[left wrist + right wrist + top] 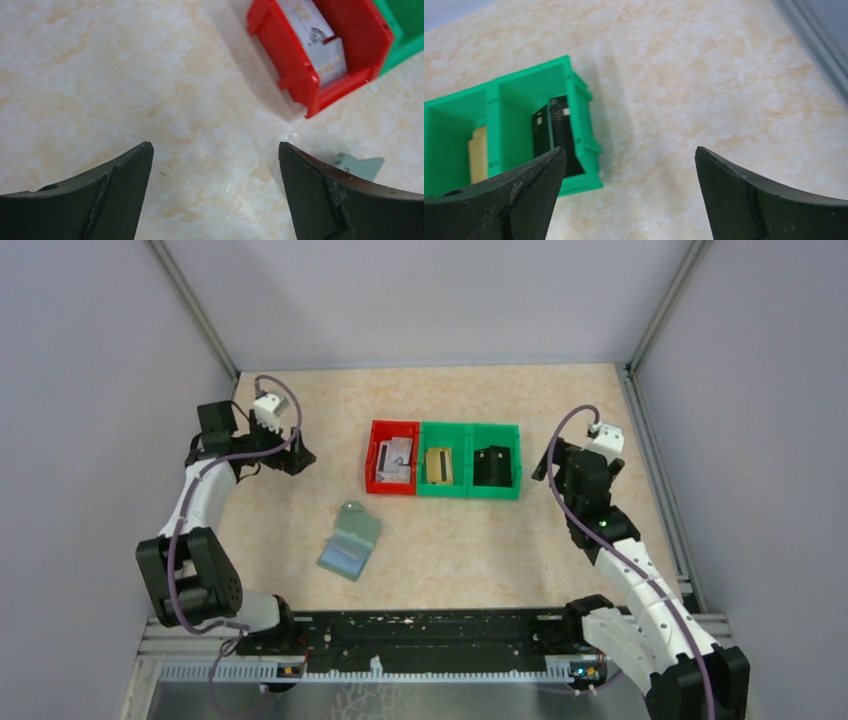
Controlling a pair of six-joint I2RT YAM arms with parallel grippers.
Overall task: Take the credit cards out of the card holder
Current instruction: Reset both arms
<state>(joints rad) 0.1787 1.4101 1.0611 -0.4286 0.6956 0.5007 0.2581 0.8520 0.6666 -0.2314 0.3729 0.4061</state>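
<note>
The card holder [350,540] lies unfolded on the table in front of the bins, pale grey-green; its nearer half looks bluish and shiny. One corner of it shows in the left wrist view [362,165]. Silvery-grey cards [397,458] lie in the red bin [378,480], also seen in the left wrist view [320,47]. Tan cards and two black cards sit in the green bin's [468,491] two compartments. My left gripper [297,455] is open and empty, left of the red bin. My right gripper [549,464] is open and empty, right of the green bin.
The red bin [300,85] and green bin [579,130] stand side by side at mid-table. The dark cards lie in the right-hand compartment. Grey walls enclose the table, with a rail [819,45] along its right edge.
</note>
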